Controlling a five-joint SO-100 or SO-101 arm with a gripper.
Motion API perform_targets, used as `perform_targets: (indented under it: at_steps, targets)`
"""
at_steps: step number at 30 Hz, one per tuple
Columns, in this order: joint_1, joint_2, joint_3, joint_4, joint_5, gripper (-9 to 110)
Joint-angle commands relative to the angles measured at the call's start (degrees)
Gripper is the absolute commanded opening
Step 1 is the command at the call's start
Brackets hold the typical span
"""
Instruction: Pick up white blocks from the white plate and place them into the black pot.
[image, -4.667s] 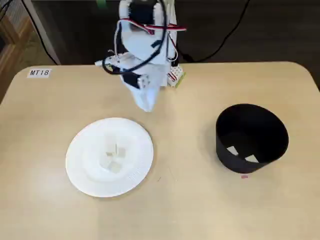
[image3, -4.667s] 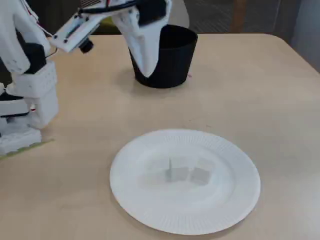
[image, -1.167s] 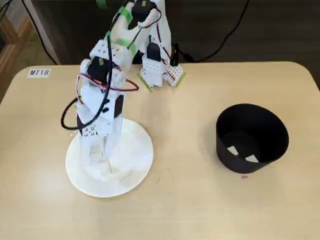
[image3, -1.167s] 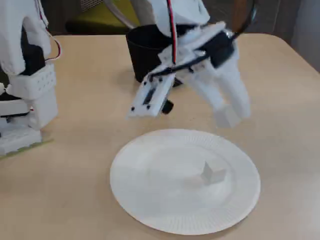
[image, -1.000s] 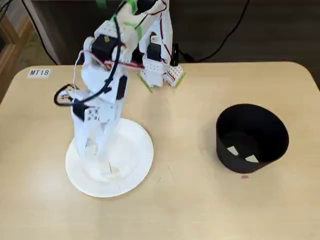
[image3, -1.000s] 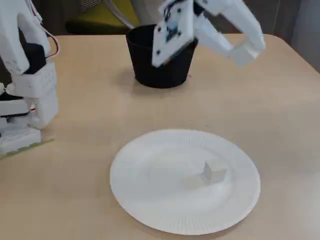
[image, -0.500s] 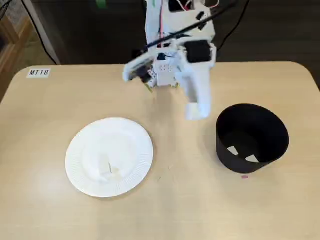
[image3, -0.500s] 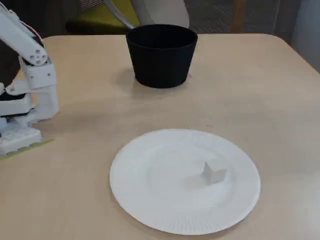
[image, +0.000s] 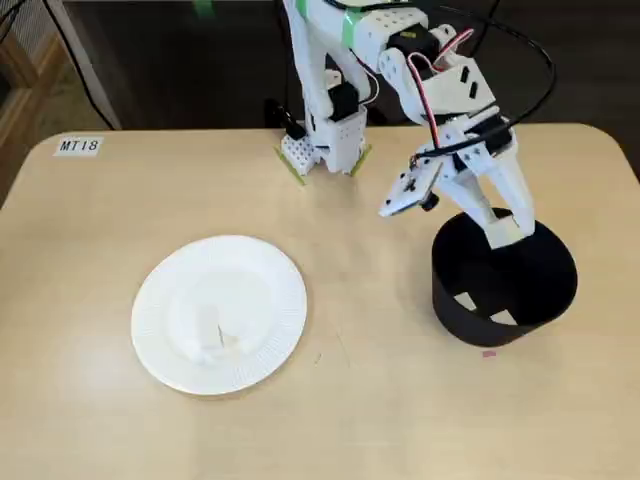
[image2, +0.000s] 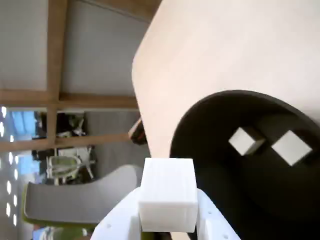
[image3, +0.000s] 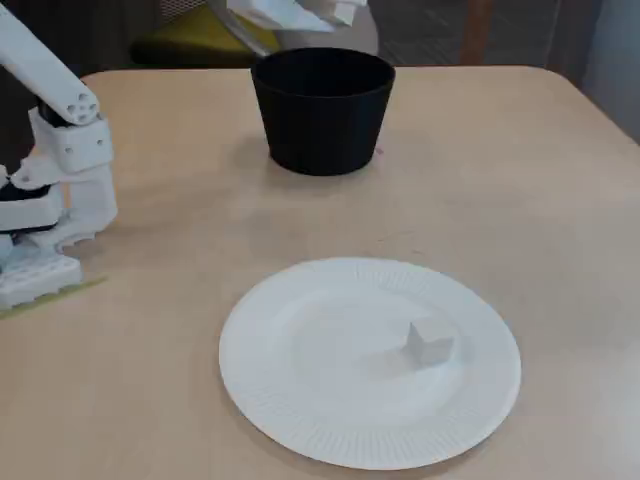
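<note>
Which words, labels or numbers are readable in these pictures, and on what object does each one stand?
"MT18": on a small white label stuck to the far left corner of the table, in a fixed view.
No other text can be read; nothing is printed on the white plate, the black pot or the blocks.

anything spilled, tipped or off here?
Nothing stands out. The matte black cylindrical pot stands upright with two white cubes inside, the gripper holds a third cube over its mouth, and one cube lies on the round white paper plate.

2 white blocks (image2: 270, 144) in black pot (image: 505, 305); 1 on white plate (image3: 300, 420).
</note>
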Motion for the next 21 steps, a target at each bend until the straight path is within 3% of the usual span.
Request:
perform_targets:
  at_steps: [1,9,13,21]
  targets:
    - [-1.23,0.44,0.0,-0.88,-0.26,-2]
    - [-3.25,6.68,3.87,-0.62,1.93,-2]
    - [-2.9,10.2,7.56,-0.79,2.55,17]
    - [-3.69,11.16,8.44,0.88,2.11,22]
